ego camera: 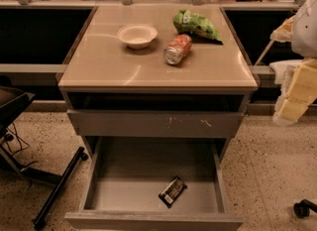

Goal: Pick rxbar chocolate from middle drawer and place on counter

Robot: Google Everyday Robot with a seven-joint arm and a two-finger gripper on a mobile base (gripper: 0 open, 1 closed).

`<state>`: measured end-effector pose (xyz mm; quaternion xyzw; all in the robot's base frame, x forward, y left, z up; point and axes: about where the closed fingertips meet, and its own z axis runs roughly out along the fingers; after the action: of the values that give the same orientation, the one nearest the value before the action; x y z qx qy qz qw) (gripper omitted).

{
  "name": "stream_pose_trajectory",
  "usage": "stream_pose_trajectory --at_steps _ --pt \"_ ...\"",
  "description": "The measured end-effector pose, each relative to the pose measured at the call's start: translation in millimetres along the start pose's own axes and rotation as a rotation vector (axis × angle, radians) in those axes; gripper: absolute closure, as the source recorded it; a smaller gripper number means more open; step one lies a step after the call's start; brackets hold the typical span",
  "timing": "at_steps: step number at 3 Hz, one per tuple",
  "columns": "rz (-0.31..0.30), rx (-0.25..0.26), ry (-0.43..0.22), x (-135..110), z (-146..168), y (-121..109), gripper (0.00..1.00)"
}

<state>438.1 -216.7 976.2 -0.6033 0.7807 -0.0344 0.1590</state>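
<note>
The rxbar chocolate [172, 191], a small black glossy bar, lies flat and slantwise on the floor of the open middle drawer [124, 195], right of its middle and near the front lip. The beige counter [124, 71] is above it. My gripper [293, 103], pale yellow, hangs at the right edge of the view beside the counter's right side. It is well above and to the right of the drawer and touches nothing there.
On the counter stand a white bowl [137, 35], an orange soda can [177, 49] lying on its side and a green chip bag [195, 24]. A scratched grey drawer front [158, 123] is shut above the open drawer. A black chair base [54, 185] is at the left and a caster [303, 207] at the right.
</note>
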Motion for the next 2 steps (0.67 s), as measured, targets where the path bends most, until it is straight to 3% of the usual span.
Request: stream_pose_trajectory --at_steps 2 --pt "-0.008 -0.009 -0.018 -2.4 5.5 4.4 0.00"
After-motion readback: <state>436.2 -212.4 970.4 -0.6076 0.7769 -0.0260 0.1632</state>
